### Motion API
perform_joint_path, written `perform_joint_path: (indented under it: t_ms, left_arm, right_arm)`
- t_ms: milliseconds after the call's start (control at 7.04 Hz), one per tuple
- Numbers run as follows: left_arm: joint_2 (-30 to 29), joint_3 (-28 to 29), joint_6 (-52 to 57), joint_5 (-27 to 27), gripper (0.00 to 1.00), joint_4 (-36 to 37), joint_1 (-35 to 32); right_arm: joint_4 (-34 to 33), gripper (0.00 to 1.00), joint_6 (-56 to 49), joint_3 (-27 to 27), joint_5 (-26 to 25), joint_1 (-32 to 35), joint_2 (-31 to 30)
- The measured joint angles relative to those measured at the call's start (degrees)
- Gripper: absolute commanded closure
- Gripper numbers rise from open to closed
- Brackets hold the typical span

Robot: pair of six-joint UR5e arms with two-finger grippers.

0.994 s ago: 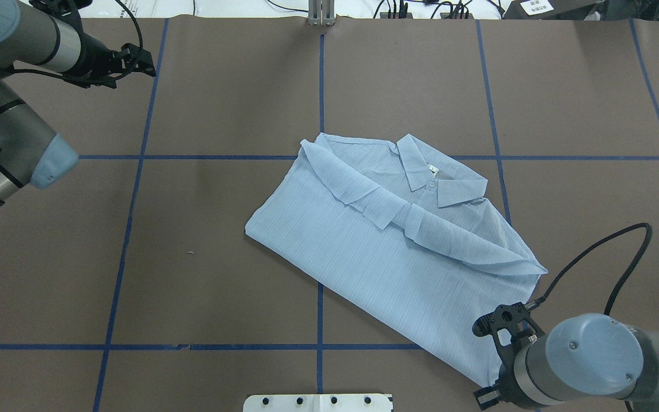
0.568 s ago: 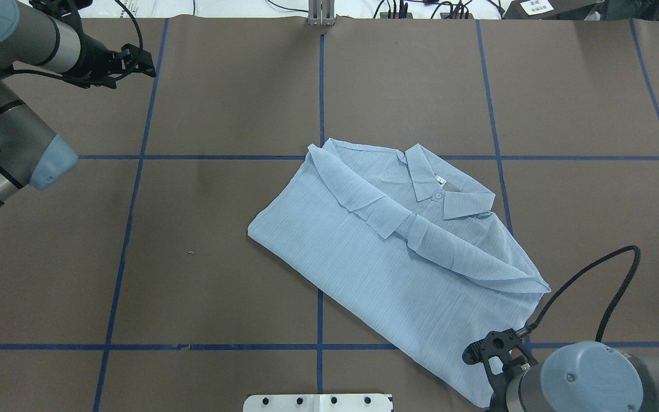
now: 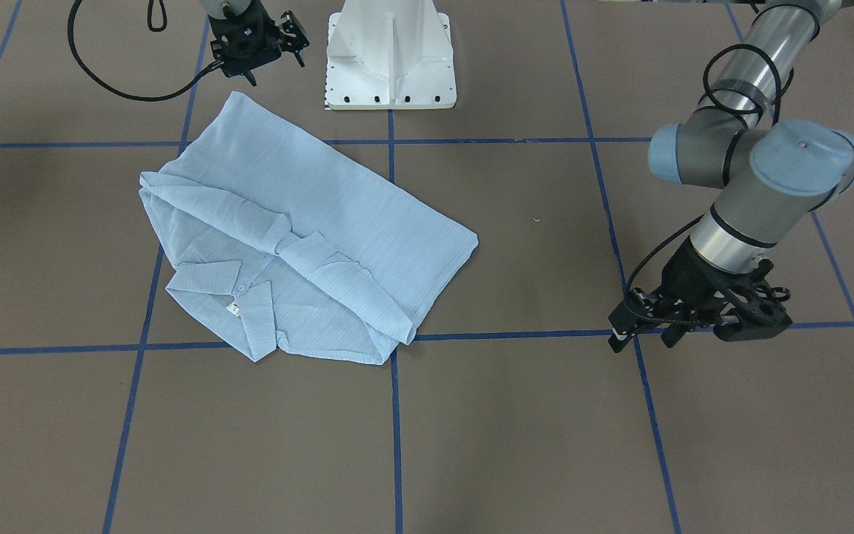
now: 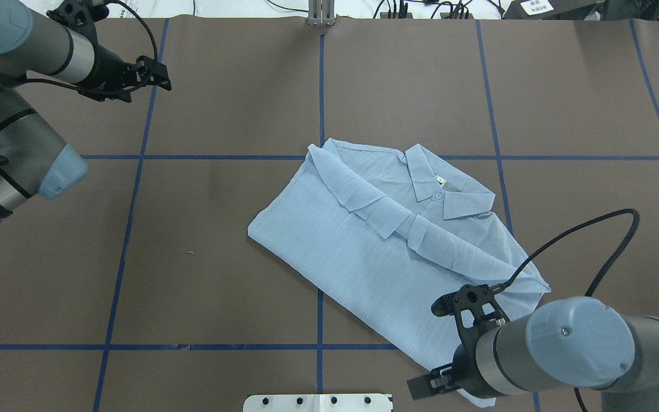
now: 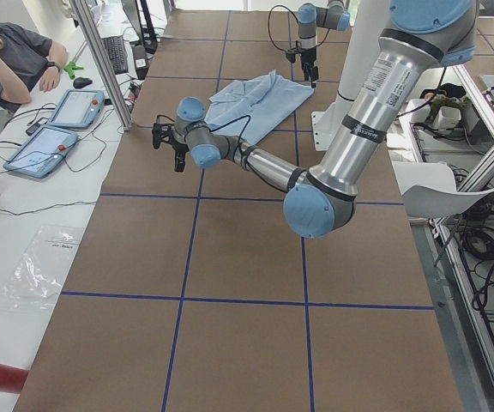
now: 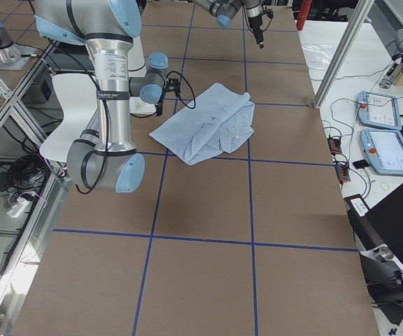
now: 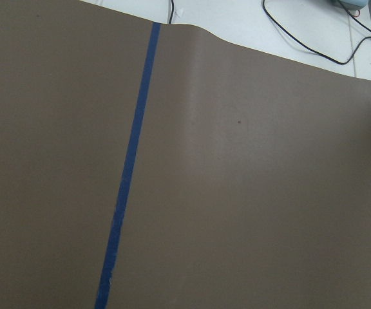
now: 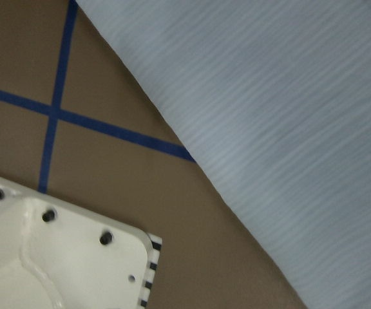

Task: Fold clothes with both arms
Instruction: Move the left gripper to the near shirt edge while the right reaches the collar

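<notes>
**Front-facing view:** a pale-blue, fine-striped button-up shirt (image 3: 353, 222) lies folded on the brown paper-covered worktop (image 3: 516, 415), which is gridded with blue tape. Its collar (image 3: 212, 278) points towards the camera. A small white neck tag (image 3: 235, 309) sits inside the collar, its print too small to read. The black two-finger right claw (image 3: 250, 74) hangs just above the shirt's hem corner, near the white pedestal base (image 3: 390, 44). Its jaws are parted. The left claw (image 3: 642, 340) is well apart from the shirt, low over a blue tape line. Its fingers look spread, with nothing between them.

**Overhead view:** the shirt (image 4: 341, 246) lies diagonally across the middle, both sleeves folded over its front. The grey right arm (image 4: 570, 349) covers the shirt's near corner. A white label (image 4: 535, 7) at the far edge carries dark print that is not legible.

**Left side view:** a seated person (image 5: 7, 60) is at a white side table with two tablet-like pendants (image 5: 75, 107).

**Right side view:** the shirt (image 6: 201, 129) lies just beside the near arm.

**Left wrist view:** bare brown paper crossed by one blue tape strip (image 7: 131, 174).

**Right wrist view:** blurred striped fabric fills the upper right. The base's bolted corner (image 8: 37, 257) sits at the lower left.
</notes>
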Motion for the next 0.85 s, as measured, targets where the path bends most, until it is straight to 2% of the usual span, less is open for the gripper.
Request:
perform_joint_path:
  t_ms: [284,568,852]
  left_arm:
    - [-0.2,-3.7,-8.4,0.1,0.05,1.9,5.6]
    - [-1.7,-4.6,-17.5,1.3,0.05,2.5,11.8]
    - [-3.7,-5.8,-24.0,4.2,0.05,5.5,17.2]
  right_arm:
    - [0.0,0.00,-0.7,0.0,1.2,9.4,3.6]
    - [-0.3,0.00,-3.4,-0.6,4.9,18.7,4.8]
    - [-0.5,0.00,-5.7,-1.4,7.6,24.1,4.9]
